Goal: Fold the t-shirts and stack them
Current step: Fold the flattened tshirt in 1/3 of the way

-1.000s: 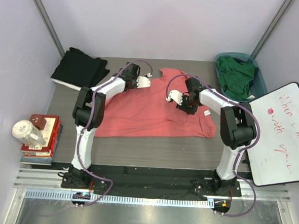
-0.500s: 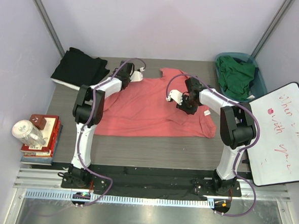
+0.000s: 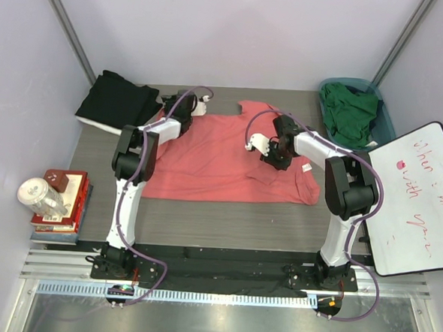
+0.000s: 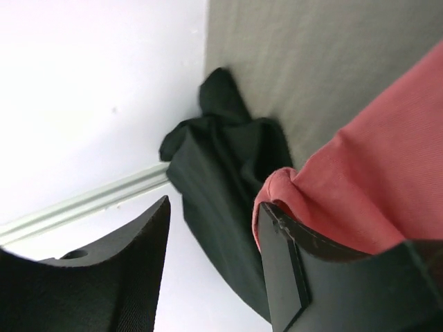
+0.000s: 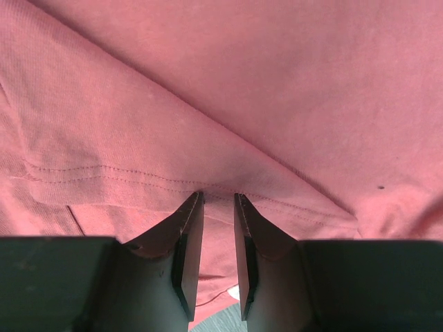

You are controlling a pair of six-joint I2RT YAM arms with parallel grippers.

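Observation:
The coral-pink t-shirt [image 3: 207,157] lies spread flat across the table, its white tag [image 3: 306,168] near the right edge. My left gripper [image 3: 201,107] is at the shirt's far-left corner, beside the black t-shirt [image 3: 119,101]. In the left wrist view this gripper [image 4: 214,221] is open, with pink cloth [image 4: 374,173] draped against its right finger and the black t-shirt [image 4: 221,173] beyond. My right gripper [image 3: 275,158] presses down on the pink shirt's right half. Its narrow jaws [image 5: 218,197] rest part open at a stitched hem [image 5: 242,83]. The dark green t-shirt [image 3: 350,114] is bunched in the basket.
The teal basket [image 3: 377,89] stands at the far right corner. A whiteboard [image 3: 419,197] leans off the table's right edge. A stack of books with a jar [image 3: 58,197] sits off the left edge. Walls close in behind.
My left gripper has carried the shirt's corner left and back toward the black shirt, then opened and let it go. The right arm has not moved.

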